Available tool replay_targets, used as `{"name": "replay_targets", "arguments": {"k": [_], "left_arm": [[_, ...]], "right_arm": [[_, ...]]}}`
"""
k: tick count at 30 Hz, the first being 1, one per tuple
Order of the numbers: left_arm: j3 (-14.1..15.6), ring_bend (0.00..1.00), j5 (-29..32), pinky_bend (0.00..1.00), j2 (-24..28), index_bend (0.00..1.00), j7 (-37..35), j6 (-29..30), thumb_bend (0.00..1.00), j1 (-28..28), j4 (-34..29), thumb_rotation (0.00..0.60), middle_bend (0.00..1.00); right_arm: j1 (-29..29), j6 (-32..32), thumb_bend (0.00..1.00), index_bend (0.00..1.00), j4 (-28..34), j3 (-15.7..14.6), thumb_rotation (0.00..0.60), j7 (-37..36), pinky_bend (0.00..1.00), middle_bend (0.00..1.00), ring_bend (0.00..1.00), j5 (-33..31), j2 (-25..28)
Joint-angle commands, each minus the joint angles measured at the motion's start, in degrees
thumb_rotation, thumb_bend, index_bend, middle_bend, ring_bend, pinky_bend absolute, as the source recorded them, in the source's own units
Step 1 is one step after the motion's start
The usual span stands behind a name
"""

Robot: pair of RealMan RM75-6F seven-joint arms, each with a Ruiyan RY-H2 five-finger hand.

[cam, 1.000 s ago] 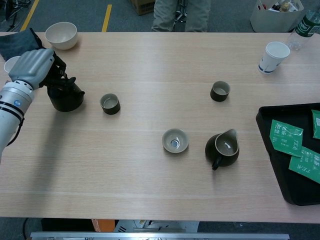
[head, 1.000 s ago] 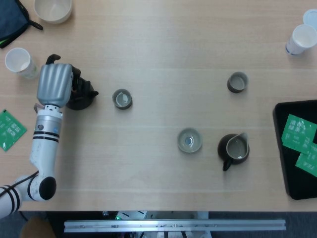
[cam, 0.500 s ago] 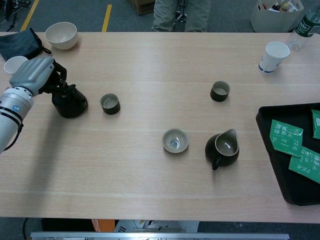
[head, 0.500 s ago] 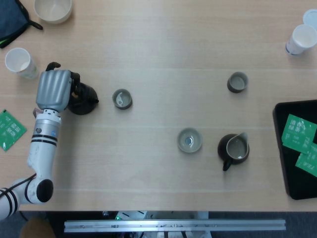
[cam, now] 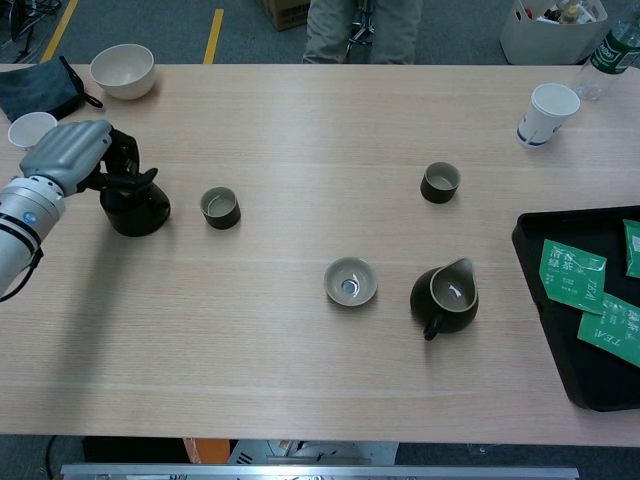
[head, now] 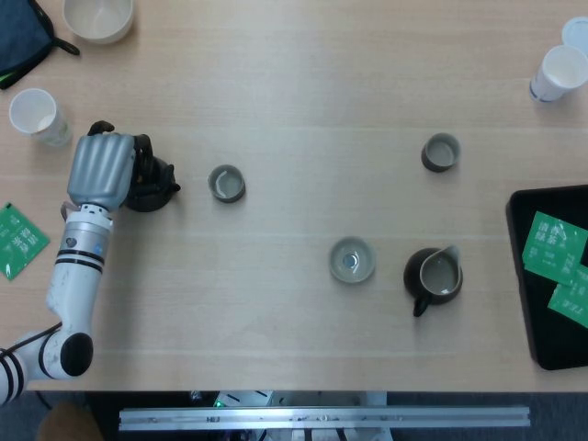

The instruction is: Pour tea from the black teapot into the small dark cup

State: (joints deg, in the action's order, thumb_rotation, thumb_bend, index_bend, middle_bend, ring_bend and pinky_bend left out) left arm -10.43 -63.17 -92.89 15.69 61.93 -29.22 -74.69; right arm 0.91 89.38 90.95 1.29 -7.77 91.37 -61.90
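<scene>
Black teapot (head: 152,186) sat in the loosening left hand (head: 99,171), its spout facing the small dark cup (head: 226,183) just beside it.

Left hand (head: 103,171) sits at far left of table, back of hand up, fingers curled round the black teapot (head: 152,185), letting go of it. In chest view the hand (cam: 72,155) shows knuckles up, forearm running down-left off frame. Right arm and hand not seen in either view.
</scene>
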Motion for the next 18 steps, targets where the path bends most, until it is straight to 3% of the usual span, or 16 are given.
{"name": "replay_targets", "arguments": {"k": [1, 6, 12, 15, 18], "left_arm": [[0.1, 0.37, 0.0, 0.23, 1.0, 0.51, 0.4, -0.2, 0.31, 0.0, -1.5, 0.291, 0.56], [0.6, 0.19, 0.1, 0.20, 3.6, 0.36, 1.9, -0.5, 0.31, 0.0, -5.4, 0.235, 0.38], [0.7, 0.16, -2.8, 0.19, 6.1, 0.25, 0.1, 2.2, 0.31, 0.9, -9.6, 0.233, 0.30], [0.8, 0.16, -5.1, 0.18, 7.1, 0.23, -2.0, 4.0, 0.31, 1.6, -10.7, 0.255, 0.29], [1.3, 0.16, -7.0, 0.17, 8.3, 0.23, -3.1, 6.0, 0.31, 2.5, -12.1, 0.313, 0.29]], "right_arm": [[0.0, 0.0, 0.15, 0.33, 0.0, 0.0, 0.600, 0.0, 0.24, 0.33, 0.22, 0.0, 0.0], [0.1, 0.0, 0.15, 0.33, -0.2, 0.1, 0.600, -0.3, 0.24, 0.32, 0.22, -0.1, 0.0], [0.3, -0.4, 0.15, 0.33, -0.5, 0.1, 0.600, -0.5, 0.24, 0.33, 0.22, 0.0, -0.2], [0.5, -0.7, 0.15, 0.33, -0.5, 0.1, 0.600, -0.5, 0.23, 0.33, 0.22, 0.1, -0.2], [0.8, -1.0, 0.15, 0.33, -0.5, 0.1, 0.600, -0.5, 0.23, 0.33, 0.22, 0.2, -0.3]]}}
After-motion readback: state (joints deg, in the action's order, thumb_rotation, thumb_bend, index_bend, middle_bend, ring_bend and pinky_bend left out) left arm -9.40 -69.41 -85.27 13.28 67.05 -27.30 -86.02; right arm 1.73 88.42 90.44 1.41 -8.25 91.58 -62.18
